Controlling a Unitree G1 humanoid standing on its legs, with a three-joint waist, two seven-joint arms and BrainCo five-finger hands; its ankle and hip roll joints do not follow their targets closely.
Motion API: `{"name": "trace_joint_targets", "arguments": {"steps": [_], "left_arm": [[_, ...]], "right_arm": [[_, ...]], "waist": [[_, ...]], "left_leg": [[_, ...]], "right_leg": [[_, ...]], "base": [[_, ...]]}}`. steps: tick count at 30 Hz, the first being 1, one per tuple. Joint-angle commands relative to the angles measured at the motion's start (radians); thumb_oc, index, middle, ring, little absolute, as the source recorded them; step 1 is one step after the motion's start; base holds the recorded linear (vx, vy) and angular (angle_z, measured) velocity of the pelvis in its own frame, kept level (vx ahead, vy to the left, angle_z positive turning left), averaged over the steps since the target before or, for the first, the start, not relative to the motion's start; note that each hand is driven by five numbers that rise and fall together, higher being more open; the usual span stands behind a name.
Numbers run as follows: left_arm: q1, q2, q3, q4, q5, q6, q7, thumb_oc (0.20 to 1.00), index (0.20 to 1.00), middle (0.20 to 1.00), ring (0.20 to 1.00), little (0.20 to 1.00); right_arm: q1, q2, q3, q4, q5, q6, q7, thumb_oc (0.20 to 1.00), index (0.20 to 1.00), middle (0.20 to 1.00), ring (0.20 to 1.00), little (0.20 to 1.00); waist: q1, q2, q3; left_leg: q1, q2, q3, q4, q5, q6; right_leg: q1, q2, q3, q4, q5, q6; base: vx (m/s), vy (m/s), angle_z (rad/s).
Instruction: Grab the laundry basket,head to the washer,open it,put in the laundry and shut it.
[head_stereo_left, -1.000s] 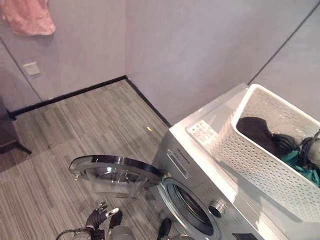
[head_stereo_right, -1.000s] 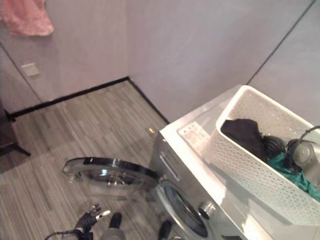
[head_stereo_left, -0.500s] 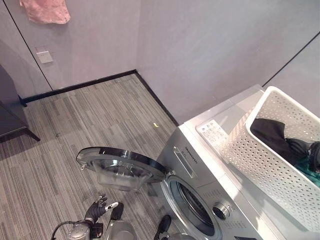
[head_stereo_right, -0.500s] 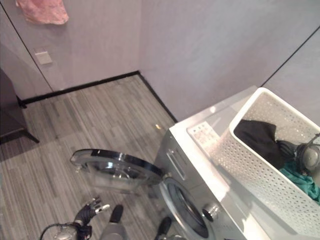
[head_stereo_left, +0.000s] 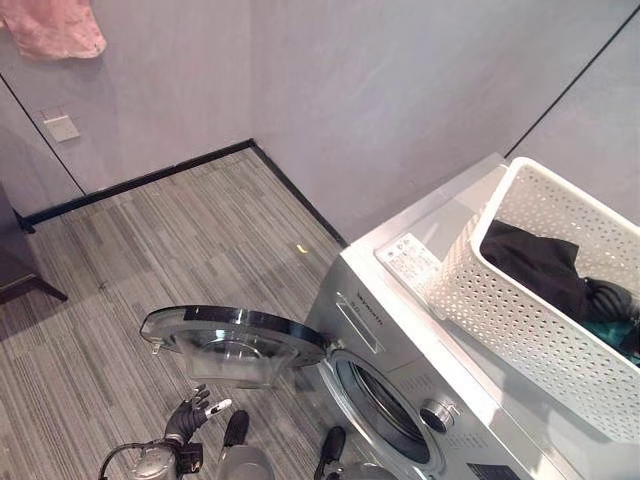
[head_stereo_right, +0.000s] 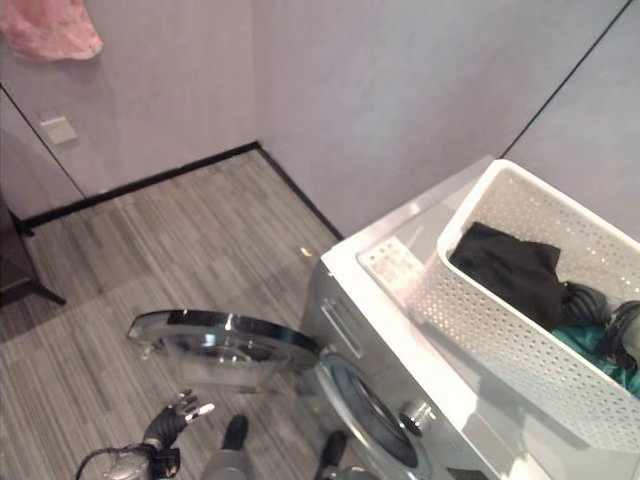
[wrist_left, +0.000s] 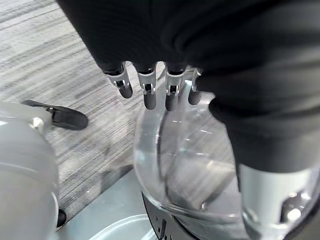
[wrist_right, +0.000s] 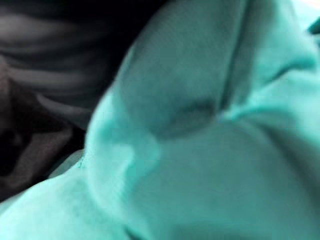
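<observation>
Standing open, the washer's round glass door (head_stereo_left: 235, 340) hangs out over the wood-look floor (head_stereo_left: 150, 240), and the white perforated laundry basket (head_stereo_left: 520, 310) sits on top of the silver washer (head_stereo_left: 400, 330). Inside lie a black garment (head_stereo_left: 535, 262) and teal cloth (wrist_right: 210, 150). The right hand (head_stereo_left: 608, 298) is down among the clothes; whether it grips cannot be told. The left hand (wrist_left: 150, 87) hangs by the door, fingers relaxed and empty. Loading seems under way; next, cloth must be lifted out and down to the drum opening (head_stereo_left: 385, 410).

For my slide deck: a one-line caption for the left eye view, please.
White perforated plastic laundry basket holding dark clothes sits atop the silver front-loading washer, its round glass door swung open.
</observation>
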Motion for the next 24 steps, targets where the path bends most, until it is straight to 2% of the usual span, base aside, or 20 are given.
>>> {"name": "trace_joint_targets", "arguments": {"steps": [1, 3, 4, 8, 9, 11, 12, 13, 16, 18, 21, 24], "left_arm": [[0.002, 0.007, 0.010, -0.036, -0.022, -0.035, 0.005, 1.000, 1.000, 1.000, 1.000, 1.000], [0.007, 0.001, 0.023, -0.047, -0.021, -0.037, 0.012, 1.000, 1.000, 1.000, 1.000, 1.000], [0.004, -0.004, 0.029, -0.052, -0.010, -0.038, 0.018, 1.000, 1.000, 1.000, 1.000, 1.000], [0.001, -0.006, 0.043, -0.103, 0.013, -0.042, 0.029, 1.000, 1.000, 1.000, 1.000, 1.000], [-0.002, -0.005, 0.044, -0.158, 0.027, -0.038, 0.038, 1.000, 1.000, 1.000, 1.000, 1.000], [-0.003, -0.004, 0.042, -0.179, 0.035, -0.035, 0.041, 1.000, 1.000, 1.000, 1.000, 1.000], [-0.005, 0.001, 0.041, -0.225, 0.051, -0.031, 0.045, 1.000, 1.000, 1.000, 1.000, 1.000], [-0.003, 0.003, 0.043, -0.228, 0.052, -0.029, 0.046, 1.000, 1.000, 1.000, 1.000, 1.000], [-0.015, 0.013, 0.025, -0.306, 0.077, -0.028, 0.059, 1.000, 1.000, 1.000, 1.000, 1.000], [-0.029, 0.041, 0.004, -0.405, 0.109, -0.027, 0.075, 1.000, 1.000, 1.000, 1.000, 1.000], [-0.054, 0.088, -0.020, -0.518, 0.180, -0.044, 0.093, 1.000, 1.000, 1.000, 1.000, 1.000], [-0.065, 0.096, -0.024, -0.565, 0.178, -0.055, 0.102, 1.000, 1.000, 1.000, 1.000, 1.000]], "right_arm": [[0.018, 0.056, 0.023, 0.026, 0.079, 0.024, -0.073, 0.200, 0.200, 0.200, 0.200, 0.200], [0.012, 0.061, -0.072, 0.007, 0.123, 0.027, -0.134, 0.200, 0.200, 0.200, 0.200, 0.200], [0.003, 0.064, -0.153, -0.033, 0.143, 0.023, -0.195, 0.200, 0.200, 0.200, 0.200, 0.200], [0.000, 0.082, -0.330, -0.147, 0.128, 0.031, -0.318, 0.200, 0.200, 0.200, 0.200, 0.200], [-0.039, 0.140, -0.400, -0.219, 0.087, 0.049, -0.421, 0.200, 0.200, 0.200, 0.200, 0.200], [-0.049, 0.169, -0.411, -0.247, 0.061, 0.060, -0.447, 0.200, 0.200, 0.200, 0.200, 0.200], [-0.080, 0.212, -0.424, -0.309, -0.009, 0.079, -0.500, 0.200, 0.200, 0.200, 0.200, 0.200], [-0.077, 0.218, -0.428, -0.317, -0.013, 0.085, -0.499, 0.200, 0.200, 0.200, 0.200, 0.200], [-0.147, 0.301, -0.439, -0.405, -0.068, 0.089, -0.600, 0.200, 0.200, 0.200, 0.200, 0.200], [-0.272, 0.364, -0.416, -0.482, -0.134, 0.109, -0.699, 0.200, 0.200, 0.200, 0.200, 0.200], [-0.410, 0.346, -0.377, -0.495, -0.251, 0.139, -0.766, 0.200, 0.200, 0.200, 0.200, 0.200], [-0.481, 0.333, -0.354, -0.477, -0.265, 0.149, -0.794, 0.200, 0.200, 0.200, 0.200, 0.200]], "waist": [[-0.004, 0.019, -0.013], [-0.011, 0.021, -0.022], [-0.016, 0.022, -0.032], [-0.029, 0.031, -0.053], [-0.030, 0.039, -0.067], [-0.030, 0.043, -0.072], [-0.030, 0.050, -0.080], [-0.030, 0.048, -0.079], [-0.025, 0.056, -0.095], [-0.019, 0.057, -0.109], [-0.007, 0.057, -0.125], [-0.003, 0.057, -0.131]], "left_leg": [[-0.056, 0.045, 0.026, 0.003, -0.051, 0.023], [-0.048, 0.043, 0.032, 0.003, -0.057, 0.026], [-0.041, 0.041, 0.037, 0.003, -0.063, 0.028], [-0.024, 0.038, 0.043, 0.003, -0.079, 0.033], [-0.013, 0.036, 0.047, 0.003, -0.088, 0.039], [-0.009, 0.036, 0.047, 0.003, -0.092, 0.041], [-0.002, 0.036, 0.049, 0.003, -0.097, 0.044], [0.000, 0.036, 0.050, 0.003, -0.097, 0.044], [0.012, 0.036, 0.048, 0.003, -0.103, 0.046], [0.024, 0.036, 0.047, 0.004, -0.106, 0.047], [0.033, 0.037, 0.043, 0.004, -0.107, 0.046], [0.037, 0.038, 0.041, 0.004, -0.108, 0.045]], "right_leg": [[0.025, -0.113, 0.001, 0.028, -0.103, 0.081], [0.029, -0.115, 0.009, 0.026, -0.100, 0.082], [0.033, -0.115, 0.016, 0.024, -0.099, 0.082], [0.043, -0.116, 0.025, 0.019, -0.101, 0.083], [0.048, -0.117, 0.031, 0.018, -0.102, 0.083], [0.052, -0.117, 0.034, 0.018, -0.104, 0.082], [0.055, -0.117, 0.040, 0.017, -0.106, 0.082], [0.056, -0.116, 0.041, 0.018, -0.106, 0.082], [0.064, -0.115, 0.048, 0.021, -0.111, 0.078], [0.075, -0.112, 0.053, 0.026, -0.116, 0.075], [0.084, -0.110, 0.054, 0.028, -0.121, 0.072], [0.088, -0.109, 0.054, 0.028, -0.122, 0.071]], "base": [[0.01, 0.014, -0.04], [0.01, 0.021, -0.12], [0.00, 0.027, -0.15], [0.00, 0.020, -0.07], [0.01, 0.031, -0.04], [0.00, 0.007, -0.04], [0.00, 0.009, -0.13], [0.01, 0.012, -0.13], [0.02, 0.003, -0.14], [0.00, 0.003, -0.03], [0.00, 0.001, 0.01], [0.00, 0.000, 0.01]]}}
